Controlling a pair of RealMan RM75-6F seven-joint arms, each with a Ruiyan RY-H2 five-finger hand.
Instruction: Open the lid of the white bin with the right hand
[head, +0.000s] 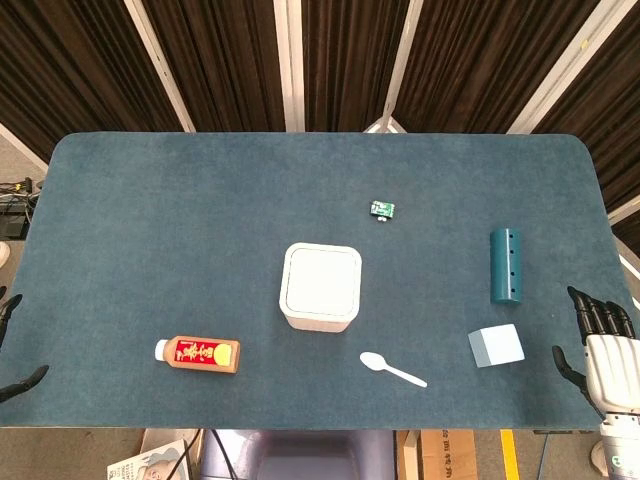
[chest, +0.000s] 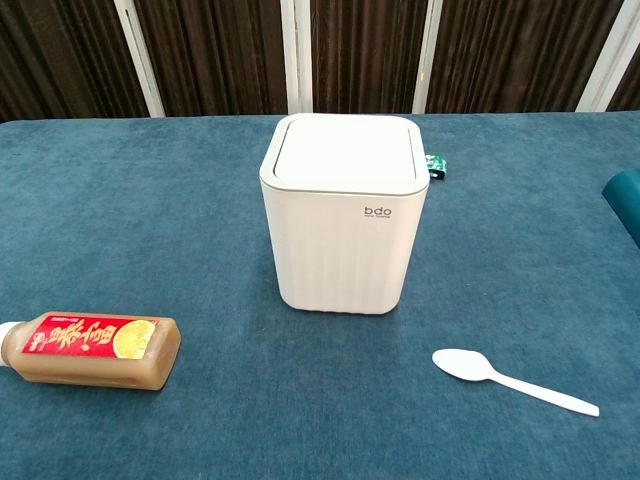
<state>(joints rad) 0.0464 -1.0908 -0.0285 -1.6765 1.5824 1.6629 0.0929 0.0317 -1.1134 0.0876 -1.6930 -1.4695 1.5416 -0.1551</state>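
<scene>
The white bin (head: 320, 287) (chest: 345, 215) stands upright near the middle of the blue table, its flat lid (chest: 346, 150) down and closed. My right hand (head: 598, 348) shows only in the head view, at the table's right front edge, fingers apart and holding nothing, far right of the bin. Only the dark fingertips (head: 8, 305) of my left hand (head: 18, 350) peek in at the left edge, spread and touching nothing. Neither hand appears in the chest view.
A tea bottle (head: 198, 354) (chest: 88, 349) lies front left of the bin. A white spoon (head: 392, 369) (chest: 512, 380) lies front right. A light blue cube (head: 496, 346) and a teal cylinder (head: 505, 265) sit near my right hand. A small green packet (head: 383, 209) lies behind the bin.
</scene>
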